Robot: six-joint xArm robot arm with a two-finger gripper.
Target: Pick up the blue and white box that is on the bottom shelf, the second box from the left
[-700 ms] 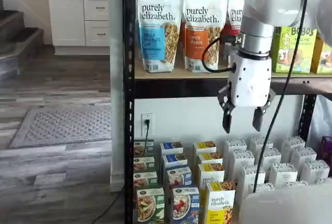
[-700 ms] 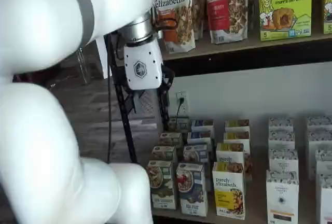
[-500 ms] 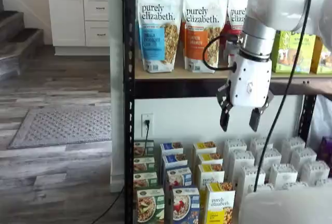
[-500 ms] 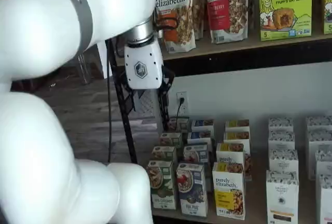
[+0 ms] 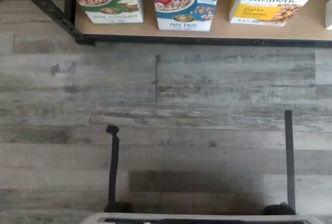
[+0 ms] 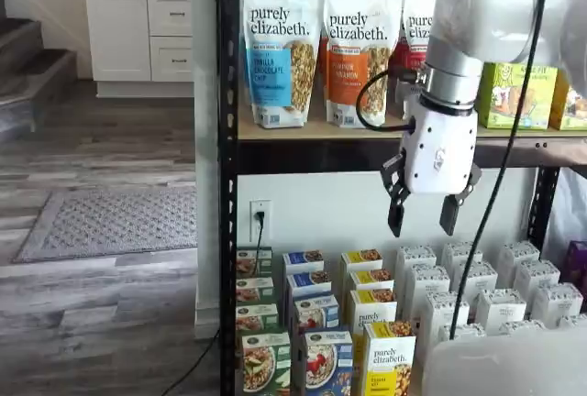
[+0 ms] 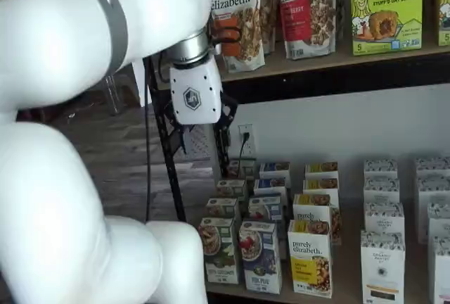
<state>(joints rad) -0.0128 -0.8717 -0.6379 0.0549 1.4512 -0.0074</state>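
Observation:
The blue and white box [image 6: 327, 363] stands upright in the front row of the bottom shelf [image 7: 346, 273], between a green-and-white carton and a yellow one, and shows in both shelf views [image 7: 260, 258]. Its front, picturing a bowl with red berries, also shows in the wrist view [image 5: 185, 1] at the shelf's front edge [image 5: 223, 31]. My gripper [image 6: 423, 215] hangs well above the cartons, just below the wooden level and right of the box. It is open, with a plain gap and nothing between its black fingers. It also shows beside the rack post [image 7: 199, 142].
A green-and-white carton [image 6: 265, 365] and a yellow "purely elizabeth" carton [image 6: 388, 367] flank the box, with more rows behind and white cartons [image 6: 477, 300] to the right. Tall granola bags [image 6: 280, 48] fill the wooden level. The black rack post [image 6: 227, 185] and a plugged wall outlet [image 6: 260, 214] stand at left.
The gripper has barely moved in front of the shelves, staying open. The cartons have not moved.

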